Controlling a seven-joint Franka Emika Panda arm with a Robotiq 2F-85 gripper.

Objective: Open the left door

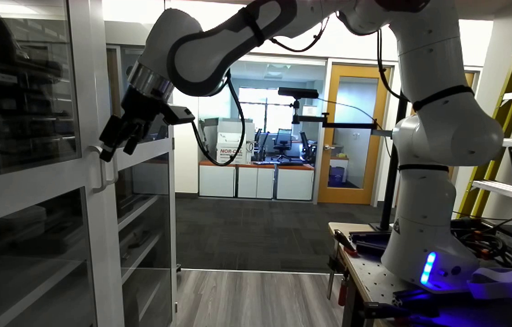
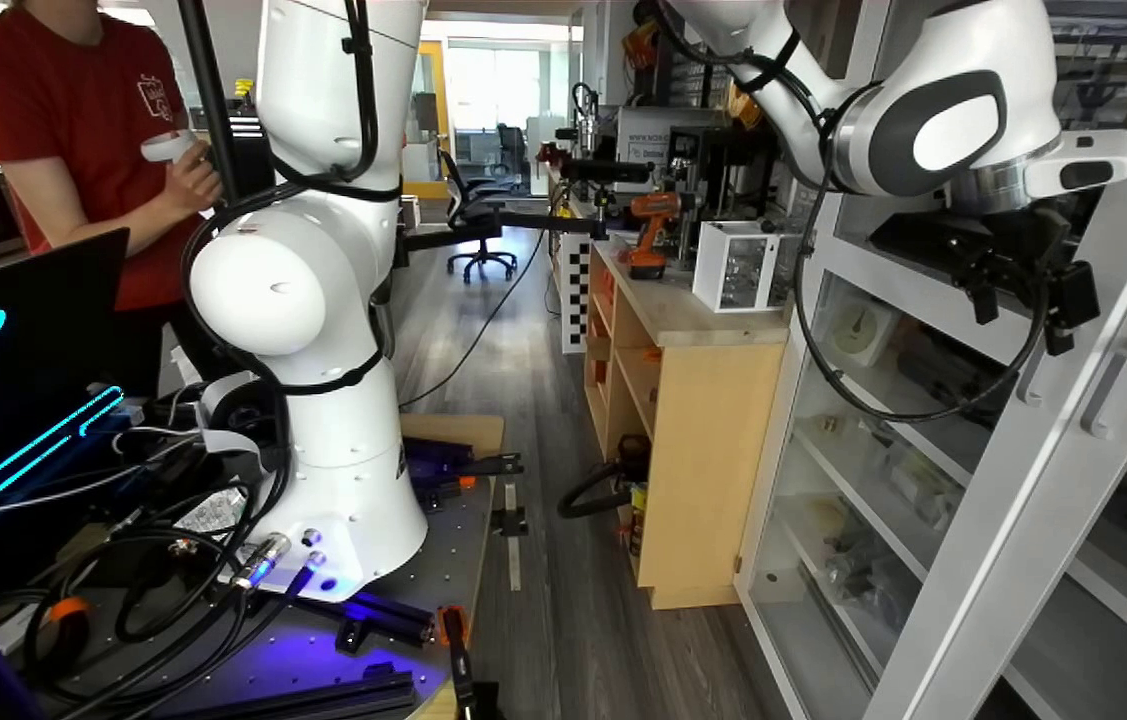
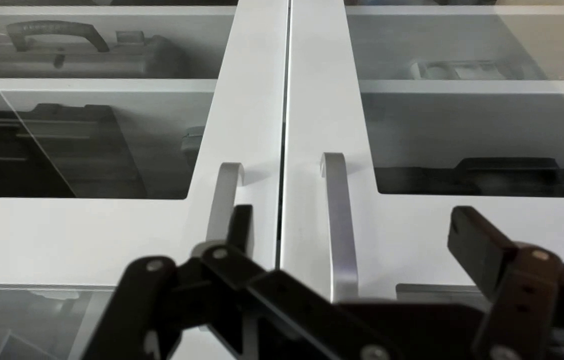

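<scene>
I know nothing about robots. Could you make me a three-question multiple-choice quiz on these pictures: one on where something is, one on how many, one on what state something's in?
1. Where does the drill stand?
A) On the floor
B) On the counter
C) In the cabinet

2. How many door handles show in the wrist view?
A) One
B) Four
C) Two

3. How is the pincer?
A) Open
B) Fully shut
C) Shut on a cup

1: B, as its base rests on the wooden top in an exterior view.
2: C, one on the left door, one on the right door.
3: A, as its fingers stand well apart in the wrist view.
</scene>
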